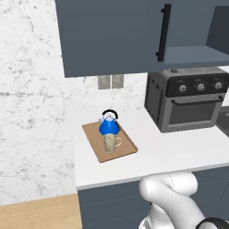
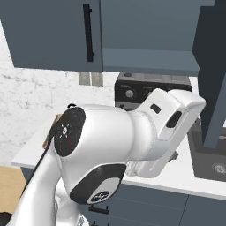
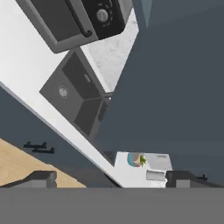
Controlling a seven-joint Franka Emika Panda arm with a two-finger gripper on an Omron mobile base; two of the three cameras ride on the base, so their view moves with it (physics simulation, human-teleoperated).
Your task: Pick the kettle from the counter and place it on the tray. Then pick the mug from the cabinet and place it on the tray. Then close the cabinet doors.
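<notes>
Gripper (image 3: 111, 178): hanging spread wide, gripping nothing, beside the door (image 3: 175, 87).
Kettle (image 1: 108, 125), mug (image 1: 111, 142): sitting on the tray (image 1: 127, 150), away from the gripper.

The white arm (image 2: 132, 132) folds in a tight bend, its elbow low and its wrist link reaching up and away. The gripper (image 3: 111, 178) stands with its jaws wide apart, the two dark fingertips (image 3: 41, 178) gripping nothing between them.

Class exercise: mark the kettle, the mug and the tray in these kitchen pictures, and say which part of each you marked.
kettle (image 1: 109, 127), left base view, blue body.
mug (image 1: 110, 143), left base view, speckled side wall.
tray (image 1: 95, 136), left base view, bare wood left of the mug.
</notes>
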